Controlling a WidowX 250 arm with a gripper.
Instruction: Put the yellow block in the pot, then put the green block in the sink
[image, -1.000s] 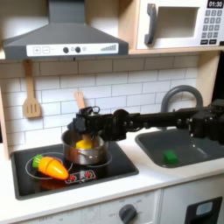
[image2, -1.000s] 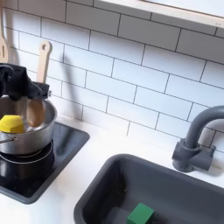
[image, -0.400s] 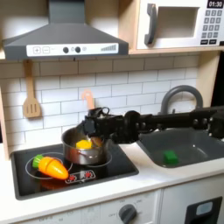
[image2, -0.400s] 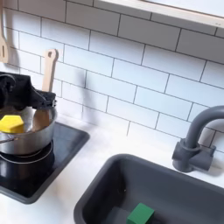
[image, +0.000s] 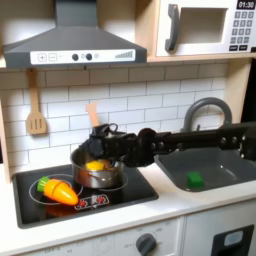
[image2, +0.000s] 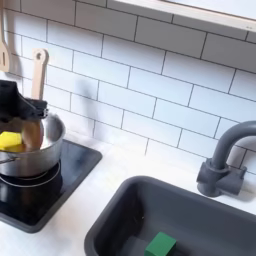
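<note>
- Step in hand: the yellow block (image: 95, 165) lies inside the pot (image: 96, 171), against the wall on the second exterior view's left, so you may judge the first half of the task done.
- Tool: the tool (image: 103, 145) hangs over the pot's rear rim in the first exterior view; in the second exterior view it is a dark mass at the frame's left edge, above the pot. Its jaws are closed on the handle of a wooden spoon.
- Second object: the green block (image2: 159, 244) already rests on the floor of the sink (image2: 130, 205), towards its front edge, well apart from the faucet (image2: 222, 160) at the sink's rear right corner in the second exterior view.
- Next move: judged from these positions, little remains; you need only lift the tool clear of the pot without tipping it, then confirm that the green block stays in the sink.
- Surface: the pot stands on a black stovetop (image: 130, 187) set in the white table (image: 150, 210); a toy carrot (image: 57, 190) lies on the stovetop's front left corner in the first exterior view.
- Room: a white tiled wall (image2: 150, 85) backs the table, with a wooden spatula (image: 36, 118) hung on it, a grey hood (image: 70, 45) above the stovetop and a microwave (image: 205, 27) above the sink.
</note>
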